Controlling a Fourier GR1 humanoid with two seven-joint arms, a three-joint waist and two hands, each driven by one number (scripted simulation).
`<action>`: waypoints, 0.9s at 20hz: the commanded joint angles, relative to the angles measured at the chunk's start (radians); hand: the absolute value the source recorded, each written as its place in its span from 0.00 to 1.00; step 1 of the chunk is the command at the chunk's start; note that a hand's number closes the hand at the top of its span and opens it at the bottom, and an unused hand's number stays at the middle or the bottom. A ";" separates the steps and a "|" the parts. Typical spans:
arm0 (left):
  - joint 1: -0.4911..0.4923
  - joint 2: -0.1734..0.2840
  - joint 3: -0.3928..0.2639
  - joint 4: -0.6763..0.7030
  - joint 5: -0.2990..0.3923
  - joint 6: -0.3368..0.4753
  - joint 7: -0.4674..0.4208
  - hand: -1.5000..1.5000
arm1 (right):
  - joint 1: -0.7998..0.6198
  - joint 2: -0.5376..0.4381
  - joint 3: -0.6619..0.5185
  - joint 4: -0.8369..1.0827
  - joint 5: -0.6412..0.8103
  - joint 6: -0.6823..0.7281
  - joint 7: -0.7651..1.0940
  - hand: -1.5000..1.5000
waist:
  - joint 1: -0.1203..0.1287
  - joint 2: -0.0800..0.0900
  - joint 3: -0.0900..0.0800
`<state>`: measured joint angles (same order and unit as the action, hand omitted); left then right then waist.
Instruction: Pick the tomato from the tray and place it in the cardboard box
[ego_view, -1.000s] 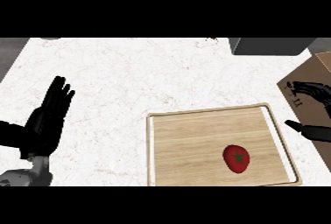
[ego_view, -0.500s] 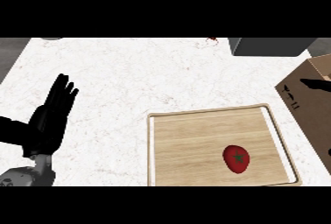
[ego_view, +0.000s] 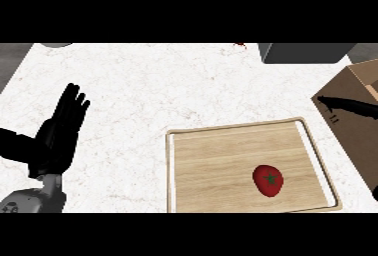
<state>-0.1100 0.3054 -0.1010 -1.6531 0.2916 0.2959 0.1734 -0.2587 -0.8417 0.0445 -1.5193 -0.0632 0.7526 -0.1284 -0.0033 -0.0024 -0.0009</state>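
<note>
1. White marbled counter (ego_view: 148, 90) fills the view, and nearly everything the task needs sits in its lower right and right-hand parts.
2. Nearest the lower edge, at the lower left of the frame, the left hand (ego_view: 57, 135) rests open with its fingers straight and pointing up the picture, touching nothing; it reads as resting, well apart from the task's things.
3. At the lower right lies the wooden tray (ego_view: 214, 170), a pale board with a raised rim, its far rim running roughly across the middle of the frame.
4. The tomato (ego_view: 269, 180) lies on the tray, toward its lower right part, with its green stem mark facing up; no hand touches it.
5. Further up, at the right edge, stands the cardboard box (ego_view: 354, 120), just beside the tray's right rim and partly cut off by the frame.
6. Over the box's near wall a dark shape shows, which appears to be part of the right hand (ego_view: 353, 106); so little of it is in frame that whether it is open or closed cannot be told.
7. At the far top right sits a dark grey container (ego_view: 306, 52), no part of the job.
8. Judged from this, nothing of the task is done: reaching, grasping, carrying to the box and releasing all remain.
</note>
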 joint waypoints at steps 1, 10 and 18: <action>-0.003 -0.039 -0.003 0.013 -0.036 -0.006 -0.016 0.50 | 0.031 0.035 -0.028 -0.104 -0.049 0.064 0.115 0.00 | 0.000 0.001 0.000; -0.065 -0.046 0.039 0.004 -0.049 -0.032 0.084 0.50 | 0.028 0.181 -0.028 -0.209 -0.014 0.019 0.360 0.00 | 0.002 0.002 0.001; 0.011 -0.076 0.055 -0.107 -0.086 -0.031 0.112 0.50 | 0.117 0.290 0.002 -0.280 0.108 0.045 0.364 0.00 | 0.004 0.001 0.001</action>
<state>-0.0890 0.2441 -0.0450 -1.6849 0.2332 0.2309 0.2084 -0.1451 -0.6036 0.0454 -1.7748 0.0235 0.7888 0.1864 -0.0002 -0.0008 -0.0001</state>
